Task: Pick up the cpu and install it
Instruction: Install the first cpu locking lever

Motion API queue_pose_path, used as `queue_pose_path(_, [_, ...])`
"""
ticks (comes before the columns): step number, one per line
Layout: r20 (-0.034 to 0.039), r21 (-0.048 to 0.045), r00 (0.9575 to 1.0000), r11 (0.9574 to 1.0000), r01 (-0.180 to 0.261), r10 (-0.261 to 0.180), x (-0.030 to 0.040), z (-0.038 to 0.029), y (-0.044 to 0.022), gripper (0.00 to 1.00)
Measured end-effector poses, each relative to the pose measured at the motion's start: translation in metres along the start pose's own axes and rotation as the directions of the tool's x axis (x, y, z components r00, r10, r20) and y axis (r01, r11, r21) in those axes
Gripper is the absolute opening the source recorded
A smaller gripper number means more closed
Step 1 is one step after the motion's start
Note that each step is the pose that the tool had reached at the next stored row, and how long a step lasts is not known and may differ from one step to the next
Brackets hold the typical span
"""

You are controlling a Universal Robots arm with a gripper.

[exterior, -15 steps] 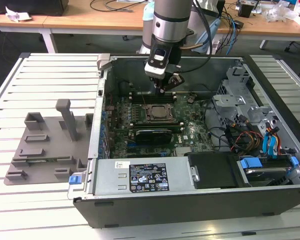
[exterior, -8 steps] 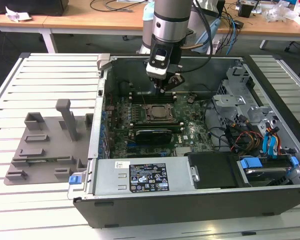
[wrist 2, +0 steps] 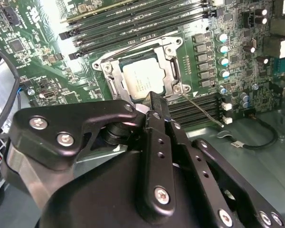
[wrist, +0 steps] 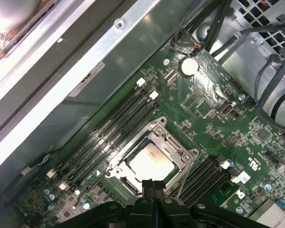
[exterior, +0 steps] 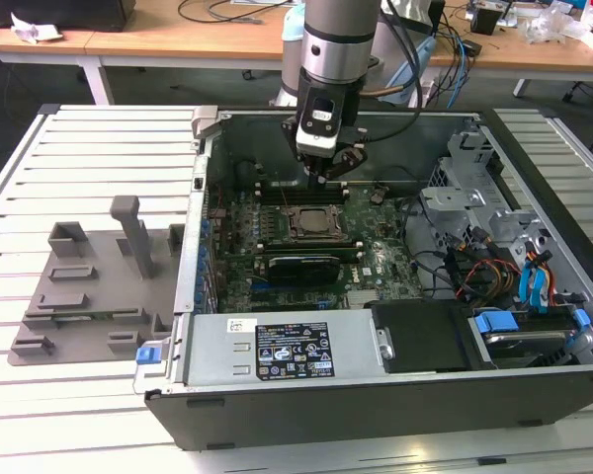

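Silvery-grey square metal cpu (wrist: 151, 164): lying seated inside the dark socket frame (wrist: 175, 140).
My pincer (wrist: 152, 184): hovering just above, fingertips together, gripping nothing.
Progress: I am judging placement done.

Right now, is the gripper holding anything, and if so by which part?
Nothing is held. The gripper hangs shut and empty over the cpu, which lies in the socket frame on the motherboard.

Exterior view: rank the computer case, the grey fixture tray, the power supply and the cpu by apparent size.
Largest to smallest:
1. computer case
2. grey fixture tray
3. power supply
4. cpu, by far the smallest
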State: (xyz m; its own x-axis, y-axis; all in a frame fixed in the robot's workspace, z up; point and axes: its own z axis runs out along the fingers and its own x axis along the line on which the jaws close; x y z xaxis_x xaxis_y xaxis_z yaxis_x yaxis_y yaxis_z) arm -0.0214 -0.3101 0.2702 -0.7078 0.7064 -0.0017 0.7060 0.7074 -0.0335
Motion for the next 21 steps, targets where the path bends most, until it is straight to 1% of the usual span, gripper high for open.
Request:
queue_pose_path(2, [0.0009, 0.0, 0.9997, 0.9997, 0.026, -0.026, 0.0, 0.0, 0.0, 0.11])
queue_pose_path(5, [0.0021, 0.0, 0.998, 0.998, 0.063, -0.063, -0.0001, 0.0, 0.0001, 0.11])
queue_pose_path(11, [0.004, 0.0, 0.993, 0.993, 0.118, -0.118, -0.0002, 0.0, 0.0002, 0.11])
queue_pose_path(13, [0.0047, 0.0001, 0.9902, 0.9902, 0.139, -0.139, -0.0003, 0.0, 0.0003, 0.11])
queue_pose_path(19, [0.006, 0.0002, 0.984, 0.984, 0.178, -0.178, -0.0004, 0.0, 0.0004, 0.11])
queue_pose_path(21, [0.007, 0.0004, 0.9786, 0.9786, 0.206, -0.206, -0.0006, 0.0, 0.0006, 0.11])
